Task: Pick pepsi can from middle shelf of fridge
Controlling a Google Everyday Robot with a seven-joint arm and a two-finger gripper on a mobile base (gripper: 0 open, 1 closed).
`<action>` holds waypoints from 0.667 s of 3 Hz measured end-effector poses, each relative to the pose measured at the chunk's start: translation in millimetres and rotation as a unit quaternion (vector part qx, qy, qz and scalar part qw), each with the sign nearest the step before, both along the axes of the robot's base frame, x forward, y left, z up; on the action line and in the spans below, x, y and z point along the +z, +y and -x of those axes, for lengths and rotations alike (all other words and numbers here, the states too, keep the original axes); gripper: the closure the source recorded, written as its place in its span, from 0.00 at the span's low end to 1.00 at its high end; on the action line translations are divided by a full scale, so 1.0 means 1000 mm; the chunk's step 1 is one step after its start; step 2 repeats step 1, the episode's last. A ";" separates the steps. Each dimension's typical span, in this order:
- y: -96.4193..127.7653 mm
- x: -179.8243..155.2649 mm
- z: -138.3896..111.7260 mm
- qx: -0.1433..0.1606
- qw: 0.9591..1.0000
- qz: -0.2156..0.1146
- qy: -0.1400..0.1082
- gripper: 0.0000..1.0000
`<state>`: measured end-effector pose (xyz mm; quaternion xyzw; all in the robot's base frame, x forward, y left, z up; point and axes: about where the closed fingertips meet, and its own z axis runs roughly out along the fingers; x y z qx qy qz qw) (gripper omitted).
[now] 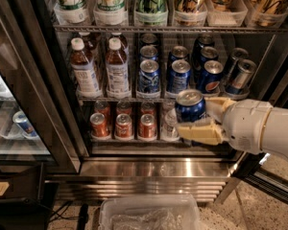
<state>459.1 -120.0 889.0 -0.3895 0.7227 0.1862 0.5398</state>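
My gripper (pixel 194 117) comes in from the right on a white arm and is shut on the pepsi can (pixel 189 106). The can is dark blue with a silver lid and pull tab, and stays upright. I hold it out in front of the fridge (pixel 48 80), below the front rail of the middle shelf (pixel 110 98) and before the lower row. One cream finger (pixel 199 131) lies under and in front of the can, the other behind it. Another pepsi can (pixel 211 77) still stands on the middle shelf, beside other blue cans (pixel 178 76).
Two brown bottles (pixel 84 67) stand at the left of the middle shelf, slim silver-and-blue cans (pixel 239 75) at the right. Small orange-red cans (pixel 124 125) fill the left of the lower shelf. A steel slatted base (pixel 149 176) and a clear plastic bin (pixel 149 215) lie below. A second cooler's glass (pixel 9 114) is at left.
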 end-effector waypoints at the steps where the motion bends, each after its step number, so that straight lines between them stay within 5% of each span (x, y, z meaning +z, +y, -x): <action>1: 0.013 -0.003 0.017 0.038 0.999 -0.001 0.016 1.00; 2: 0.013 -0.003 0.017 0.038 0.999 -0.001 0.016 1.00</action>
